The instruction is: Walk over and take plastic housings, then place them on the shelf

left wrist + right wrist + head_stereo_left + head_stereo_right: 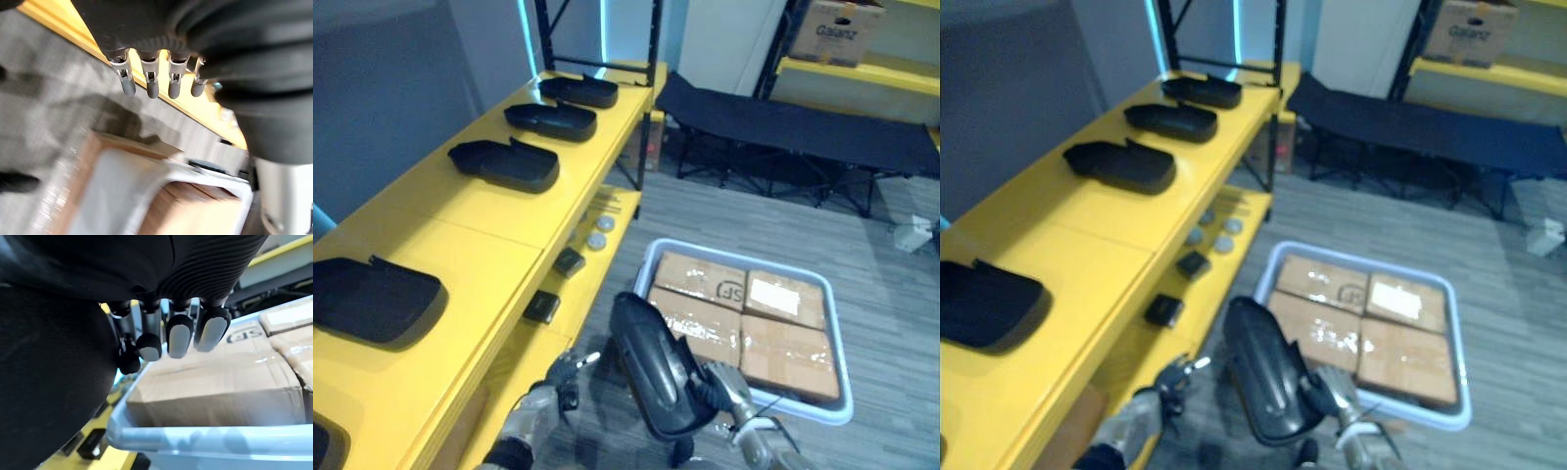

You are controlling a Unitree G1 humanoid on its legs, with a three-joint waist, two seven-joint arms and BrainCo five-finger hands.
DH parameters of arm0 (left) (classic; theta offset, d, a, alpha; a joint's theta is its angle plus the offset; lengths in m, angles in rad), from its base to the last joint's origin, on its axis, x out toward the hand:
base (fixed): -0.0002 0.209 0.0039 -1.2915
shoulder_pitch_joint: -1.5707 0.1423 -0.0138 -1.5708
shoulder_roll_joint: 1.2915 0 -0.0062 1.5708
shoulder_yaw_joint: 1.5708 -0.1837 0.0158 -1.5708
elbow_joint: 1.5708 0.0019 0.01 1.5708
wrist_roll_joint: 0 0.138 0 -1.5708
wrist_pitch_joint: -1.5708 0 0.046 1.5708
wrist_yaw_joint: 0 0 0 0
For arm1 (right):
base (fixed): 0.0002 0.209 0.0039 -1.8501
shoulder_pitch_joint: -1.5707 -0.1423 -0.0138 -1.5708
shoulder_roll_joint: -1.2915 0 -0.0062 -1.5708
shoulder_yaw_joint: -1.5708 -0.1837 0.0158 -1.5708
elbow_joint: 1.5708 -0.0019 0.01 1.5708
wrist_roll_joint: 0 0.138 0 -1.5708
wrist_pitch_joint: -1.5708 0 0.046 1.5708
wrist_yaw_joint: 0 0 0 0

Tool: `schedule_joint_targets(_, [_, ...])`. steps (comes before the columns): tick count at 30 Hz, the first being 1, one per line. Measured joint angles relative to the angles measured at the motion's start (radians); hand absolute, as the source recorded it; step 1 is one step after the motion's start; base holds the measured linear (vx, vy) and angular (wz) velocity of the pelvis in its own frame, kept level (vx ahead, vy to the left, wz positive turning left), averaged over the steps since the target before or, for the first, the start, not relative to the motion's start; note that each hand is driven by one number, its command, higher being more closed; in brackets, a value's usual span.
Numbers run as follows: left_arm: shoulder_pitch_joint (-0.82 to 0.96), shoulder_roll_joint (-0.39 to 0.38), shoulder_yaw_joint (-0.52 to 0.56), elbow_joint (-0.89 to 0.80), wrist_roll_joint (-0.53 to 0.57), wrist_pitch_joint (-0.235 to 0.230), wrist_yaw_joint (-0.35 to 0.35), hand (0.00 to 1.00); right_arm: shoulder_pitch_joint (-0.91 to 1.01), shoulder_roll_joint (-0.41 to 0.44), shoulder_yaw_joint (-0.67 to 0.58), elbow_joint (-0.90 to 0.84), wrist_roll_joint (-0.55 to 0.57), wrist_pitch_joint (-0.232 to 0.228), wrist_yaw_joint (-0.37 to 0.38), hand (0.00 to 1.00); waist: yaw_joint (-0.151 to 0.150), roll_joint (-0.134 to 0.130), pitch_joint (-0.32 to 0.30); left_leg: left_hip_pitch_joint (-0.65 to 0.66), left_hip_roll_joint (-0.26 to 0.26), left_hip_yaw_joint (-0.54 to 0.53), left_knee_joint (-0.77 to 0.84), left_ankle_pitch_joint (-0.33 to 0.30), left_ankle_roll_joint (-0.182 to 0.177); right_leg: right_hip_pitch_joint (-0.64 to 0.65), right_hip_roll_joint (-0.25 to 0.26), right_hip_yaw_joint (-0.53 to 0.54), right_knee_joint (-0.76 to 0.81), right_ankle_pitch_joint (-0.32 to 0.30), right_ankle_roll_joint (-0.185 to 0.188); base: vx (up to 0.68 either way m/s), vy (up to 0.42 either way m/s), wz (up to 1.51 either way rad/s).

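Item 1. Held housing: one black plastic shell, carried in the air low in the head views, standing on end with its long side leaning. It lay between the yellow shelf and the pale blue bin, across the bin's near corner as seen from the head.

Item 2. Right hand: clasped on the held housing at its right edge. The fingers curled against the shell, whose dark body lay directly beside them in the right wrist view, touching.

Item 3. Left hand: low beside the shelf front, apart from the held housing. Its fingers hung straight and released, grasping nothing.

Item 4. Shelved housings: five on the shelf's top surface in a spaced row, the nearest, then and the farthest.

Item 5. Lower tier: small black blocks and grey discs.

Item 6. Bin contents: cardboard boxes packed flat, side by side.

Item 7. Background: black cot; one cardboard carton on a far yellow rack.
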Motion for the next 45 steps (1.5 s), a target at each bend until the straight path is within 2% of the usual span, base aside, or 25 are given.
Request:
schedule_joint_targets(3, [0.0,0.001,0.015,-0.1,-0.053,-0.005,-0.034,0.0,-0.001,-0.001,-0.003,-0.001,0.0,0.0,0.005,1.0,0.001,0.002,0.001,0.0,0.0,0.0,0.0,0.0,0.0,0.0,0.0,0.0,0.0,0.0,0.0,0.0,0.0,0.0])
schedule_joint_targets(6, [0.0,0.004,0.027,-0.128,-0.089,-0.007,-0.079,0.0,-0.002,-0.005,-0.004,-0.005,0.0,0.0,0.01,1.0,0.0,0.006,0.003,0.0,0.0,-0.001,0.0,0.0,0.0,0.0,0.0,-0.002,0.0,0.0,0.0,0.0,0.0,0.0])
schedule_joint_targets(13, [0.003,0.011,0.017,-0.134,-0.09,0.0,-0.143,0.0,-0.006,-0.004,-0.004,-0.005,0.0,-0.003,0.009,1.0,0.002,0.007,0.004,-0.002,-0.002,-0.01,0.001,0.0,0.0,0.001,-0.001,-0.007,0.0,-0.001,0.001,0.0,-0.004,0.02])
schedule_joint_targets(15, [0.005,0.011,0.012,-0.134,-0.084,0.017,-0.173,0.0,-0.008,-0.004,-0.004,-0.005,0.0,-0.003,0.009,1.0,0.002,0.009,0.005,-0.004,-0.002,-0.013,0.001,0.0,0.0,0.002,-0.001,-0.01,0.0,-0.002,0.001,0.0,-0.016,0.03])
schedule_joint_targets(17, [0.005,0.016,-0.009,-0.134,-0.052,0.034,-0.189,0.0,-0.01,-0.004,-0.004,-0.005,0.0,-0.003,0.008,1.0,0.002,0.012,0.006,-0.007,-0.002,-0.015,0.002,0.0,0.0,0.002,-0.001,-0.013,0.0,-0.002,0.001,0.0,-0.02,0.04])
schedule_joint_targets(18, [0.007,0.018,-0.034,-0.135,0.017,0.061,-0.196,0.0,-0.011,-0.004,-0.003,-0.005,0.0,-0.003,0.002,1.0,0.002,0.015,0.007,-0.01,-0.002,-0.017,0.003,0.0,0.0,0.001,-0.001,-0.015,0.0,-0.002,0.002,0.0,-0.023,0.05])
schedule_joint_targets(21, [0.023,0.016,-0.065,-0.132,0.134,0.099,-0.203,0.0,-0.012,-0.004,-0.003,-0.008,0.0,-0.003,-0.008,1.0,0.002,0.018,0.008,-0.014,-0.001,-0.02,0.004,0.0,0.0,0.0,0.0,-0.018,0.0,-0.002,0.001,0.0,-0.009,0.02])
schedule_joint_targets(25, [0.024,0.023,-0.089,-0.087,0.215,0.115,-0.218,0.0,-0.013,-0.004,-0.003,-0.015,0.0,-0.004,-0.026,1.0,0.003,0.018,0.008,-0.014,-0.002,-0.02,0.004,0.0,0.0,0.0,0.001,-0.018,0.0,-0.002,0.001,0.0,0.0,0.0])
schedule_joint_targets(29, [0.024,0.024,-0.101,-0.069,0.239,0.115,-0.239,0.0,-0.014,-0.005,0.002,-0.022,-0.001,-0.012,-0.026,1.0,0.003,0.018,0.008,-0.014,-0.003,-0.02,0.004,0.0,0.0,0.0,0.001,-0.018,0.0,-0.002,0.001,0.0,0.0,0.0])
schedule_joint_targets(38, [0.024,0.04,-0.14,-0.061,0.223,0.072,-0.238,0.0,-0.019,-0.029,0.039,-0.034,-0.021,-0.029,0.002,1.0,0.004,0.023,0.011,-0.014,-0.004,-0.024,0.006,0.0,0.0,0.002,0.0,-0.022,0.0,-0.002,0.001,0.0,0.0,0.0])
schedule_joint_targets(43, [0.024,0.043,-0.159,-0.06,0.184,0.019,-0.221,0.0,-0.021,-0.045,0.055,-0.032,-0.021,-0.027,-0.001,1.0,0.004,0.023,0.011,-0.014,-0.004,-0.025,0.006,0.0,0.0,0.003,-0.001,-0.022,0.0,-0.002,0.001,0.0,0.0,0.0])
schedule_joint_targets(45, [0.024,0.047,-0.177,-0.059,0.172,-0.007,-0.206,0.0,-0.023,-0.045,0.065,-0.021,-0.02,-0.009,-0.004,1.0,0.005,0.023,0.011,-0.014,-0.003,-0.025,0.006,0.0,0.0,0.004,-0.001,-0.023,0.0,-0.002,0.001,0.0,0.0,0.0])
